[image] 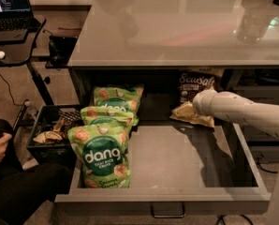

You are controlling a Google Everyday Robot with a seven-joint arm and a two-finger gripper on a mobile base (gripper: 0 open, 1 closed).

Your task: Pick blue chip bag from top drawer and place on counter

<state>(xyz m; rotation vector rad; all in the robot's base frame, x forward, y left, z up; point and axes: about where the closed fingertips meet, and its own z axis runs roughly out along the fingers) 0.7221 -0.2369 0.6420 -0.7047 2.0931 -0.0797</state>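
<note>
- Grey sheet-metal top drawer (pixel 177 161), wide and shallow with a flat matt floor and low walls, stands pulled out under the glossy grey counter (pixel 177 32), which mirrors the room lights.
- At the drawer's back right, partly under the counter's edge, sits the small crinkly blue chip bag (pixel 194 84). It has a dark panel with white script, and a tan-cream edge folded forward onto the floor.
- A white, rounded arm reaches in from the right. Its gripper (pixel 198 107) is at the bag's lower right, touching it or just beside it; whether it has closed on the bag I cannot tell.
- My judgement is that the bag is light, soft and air-puffed, slick film over brittle chips. A gentle pinch on a crimped edge or upper corner suits it better than squeezing the belly.
- Three green pillowy snack bags (pixel 104 156) stand along the left, well apart from it.
</note>
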